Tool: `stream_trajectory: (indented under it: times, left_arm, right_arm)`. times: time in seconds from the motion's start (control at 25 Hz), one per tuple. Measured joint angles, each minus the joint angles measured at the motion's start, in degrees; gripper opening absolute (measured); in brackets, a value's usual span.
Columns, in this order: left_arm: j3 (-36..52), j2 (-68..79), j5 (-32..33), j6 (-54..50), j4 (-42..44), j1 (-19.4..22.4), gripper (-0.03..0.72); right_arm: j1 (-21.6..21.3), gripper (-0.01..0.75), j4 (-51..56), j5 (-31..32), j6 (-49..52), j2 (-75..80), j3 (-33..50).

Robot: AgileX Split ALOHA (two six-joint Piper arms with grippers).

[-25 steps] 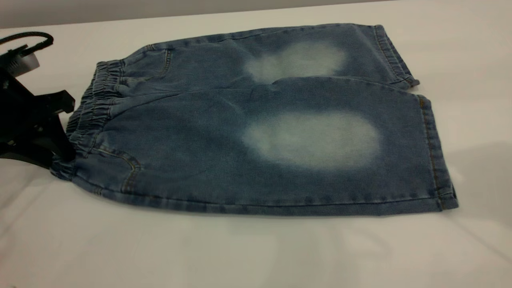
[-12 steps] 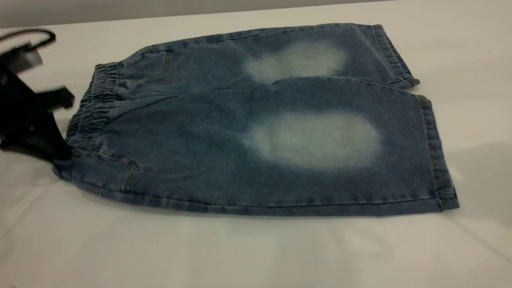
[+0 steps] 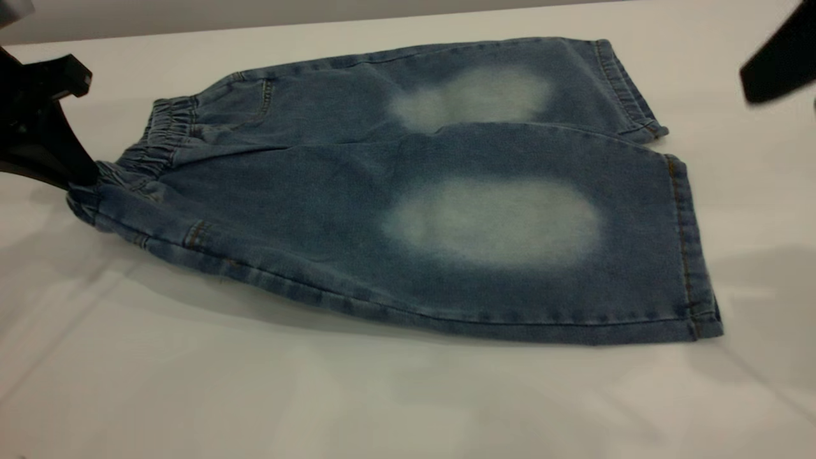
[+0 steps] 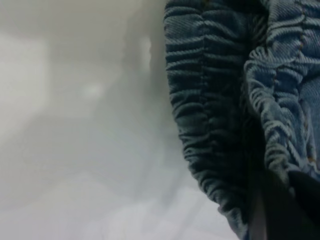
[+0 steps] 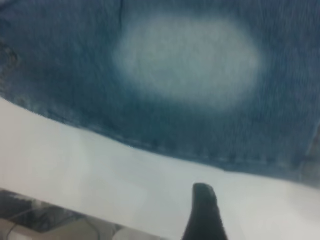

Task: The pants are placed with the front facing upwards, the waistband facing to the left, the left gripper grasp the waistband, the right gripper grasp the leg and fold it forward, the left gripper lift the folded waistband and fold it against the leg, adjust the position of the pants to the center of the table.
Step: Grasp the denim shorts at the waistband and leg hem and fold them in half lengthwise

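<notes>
The table (image 3: 191, 395) is a smooth, glossy, pale surface. The pants (image 3: 408, 191) lie flat on it: soft blue denim with 2 pale faded ovals, long axis running left to right, leg hems at the right. The waistband (image 3: 153, 146), gathered and ruffled, points left; its near corner is raised off the table. The left gripper (image 3: 80, 182), black and angular, is clamped on that corner. The right gripper (image 3: 781, 60) hovers above the table beyond the hems; its opening cannot be determined.
</notes>
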Motion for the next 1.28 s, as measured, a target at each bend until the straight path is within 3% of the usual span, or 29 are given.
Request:
stream_trajectory:
  times: [0.44,0.8,1.28]
  left_arm:
    - [-0.06,0.00,0.00,0.27,-0.32,0.00,0.071]
    - [-0.06,0.00,0.00,0.32,-0.34,0.00,0.071]
    - [-0.06,0.00,0.79,0.69,-0.53,0.00,0.071]
  right_arm:
    - [0.00,0.451,15.09,-4.11,-16.94,13.38,4.56]
    - [0.00,0.549,26.68,-4.45,-31.65,28.21,4.44]
    - [-0.05,0.554,40.78,-7.40,-49.20,39.38,4.39]
